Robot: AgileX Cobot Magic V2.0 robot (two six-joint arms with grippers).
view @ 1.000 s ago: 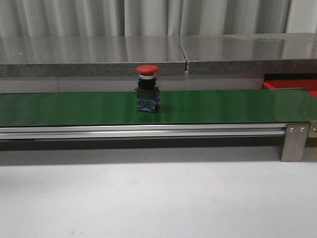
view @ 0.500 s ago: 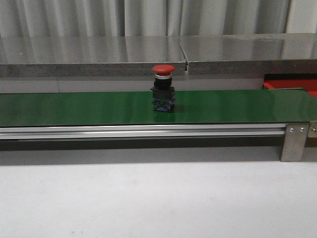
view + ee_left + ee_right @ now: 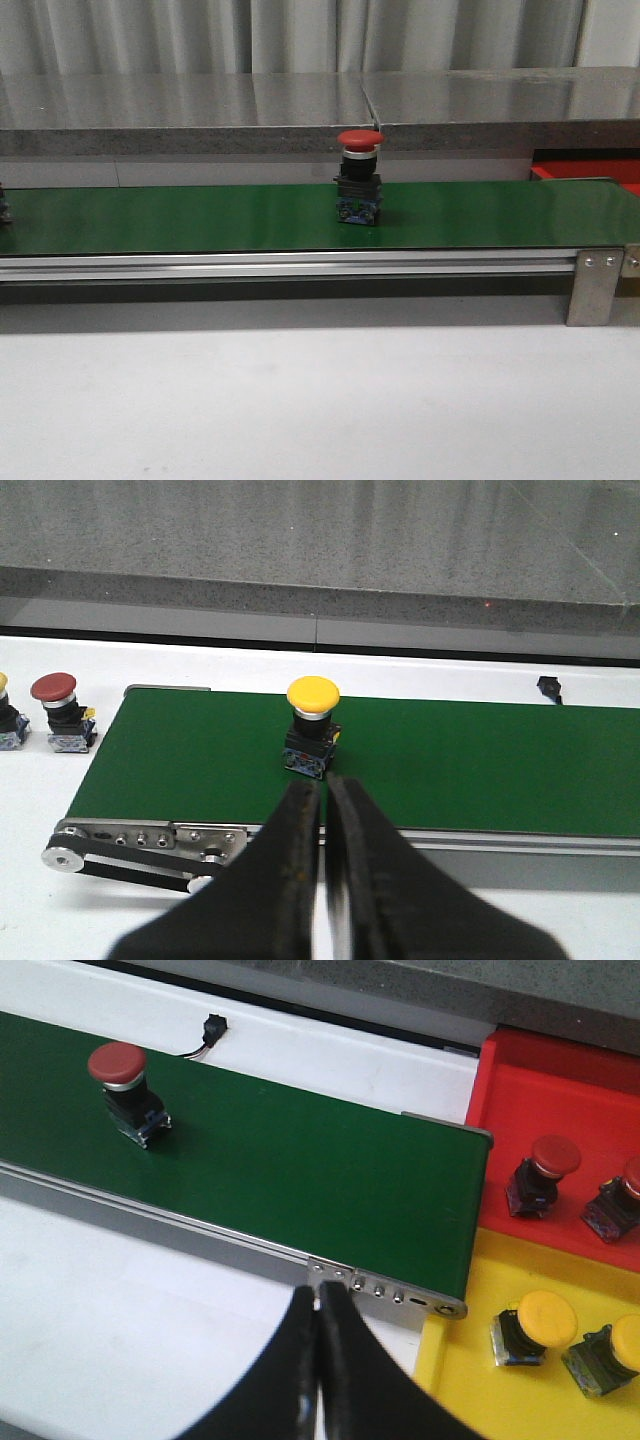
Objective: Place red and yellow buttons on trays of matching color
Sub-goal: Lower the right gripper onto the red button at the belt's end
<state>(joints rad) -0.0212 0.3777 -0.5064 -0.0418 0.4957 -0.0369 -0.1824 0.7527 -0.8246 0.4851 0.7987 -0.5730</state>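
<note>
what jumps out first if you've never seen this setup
A red-capped mushroom push-button stands upright near the middle of the long green conveyor belt. Near the belt's other end a yellow-capped button also rides the belt, just ahead of the left pincer. Past the belt's end sit a bright red plastic tray and a yellow tray, each already holding matching buttons.

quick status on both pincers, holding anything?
Left pincer: closed, empty, short of the yellow button on the belt.
Right pincer: closed, empty, near the belt's end bracket.
</note>
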